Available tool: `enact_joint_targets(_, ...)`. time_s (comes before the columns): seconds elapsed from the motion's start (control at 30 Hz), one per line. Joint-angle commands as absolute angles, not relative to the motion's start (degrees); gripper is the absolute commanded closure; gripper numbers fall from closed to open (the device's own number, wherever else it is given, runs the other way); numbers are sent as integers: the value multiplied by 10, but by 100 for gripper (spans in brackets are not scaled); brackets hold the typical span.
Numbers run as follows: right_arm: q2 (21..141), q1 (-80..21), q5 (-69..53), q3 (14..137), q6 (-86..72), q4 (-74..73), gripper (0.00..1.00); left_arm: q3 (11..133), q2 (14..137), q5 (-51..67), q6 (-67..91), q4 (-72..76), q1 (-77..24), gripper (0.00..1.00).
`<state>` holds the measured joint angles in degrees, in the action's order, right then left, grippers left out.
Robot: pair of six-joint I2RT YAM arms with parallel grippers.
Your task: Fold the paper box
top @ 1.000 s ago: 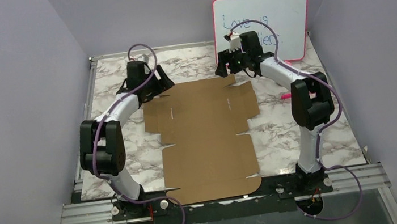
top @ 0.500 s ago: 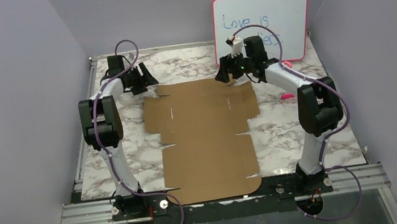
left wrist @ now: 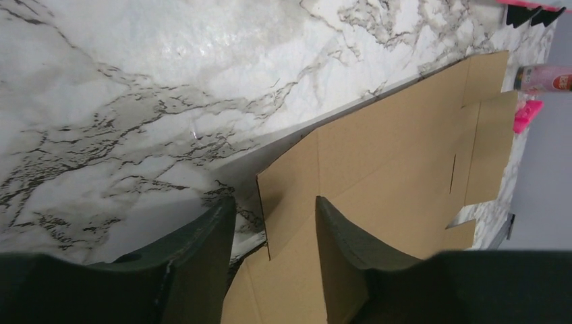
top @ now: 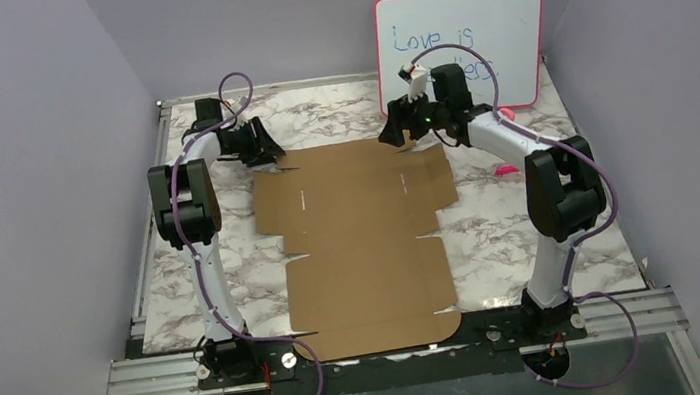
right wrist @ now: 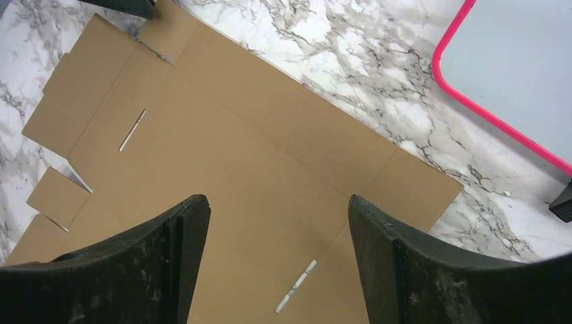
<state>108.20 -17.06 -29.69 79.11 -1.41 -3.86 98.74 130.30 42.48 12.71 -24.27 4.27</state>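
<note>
On marble table point(top: 502, 234), far L: L gripper point(left wrist: 273, 202) part-open, its 2 fingers straddling box point(top: 360, 226) corner flap, not clamped. R gripper point(right wrist: 276, 202) wide, empty, over box. Box: flat brown corrugated sheet, notched.

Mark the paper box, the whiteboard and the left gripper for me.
paper box point(top: 368, 276): top external view, middle of the flat sheet.
whiteboard point(top: 513, 36): top external view, bare white surface.
left gripper point(left wrist: 273, 202): left wrist view, gap between its fingertips.
</note>
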Motion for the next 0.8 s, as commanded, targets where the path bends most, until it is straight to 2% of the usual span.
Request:
enact_joint_targets(0.0, 1082, -171, -314, 795, -8, -24, 20, 1005, 1325, 479, 103, -259, 40, 56)
enact_joint_targets(0.07, 1084, -172, -316, 801, -6, -27, 20, 1005, 1324, 481, 97, -260, 40, 61)
enact_joint_targets(0.2, 1090, -172, -322, 826, 16, -54, 20, 1009, 1315, 489, 78, -259, 40, 79)
enact_joint_targets(0.33, 1098, -172, -328, 858, 46, -85, 20, 1005, 1297, 493, 56, -260, 40, 90)
enact_joint_targets(0.57, 1106, -172, -373, 900, 117, -131, 17, 990, 1245, 495, 15, -256, 28, 93)
enact_joint_targets(0.77, 1137, -172, -439, 966, 251, -228, 18, 967, 1196, 457, -15, -250, 4, 93)
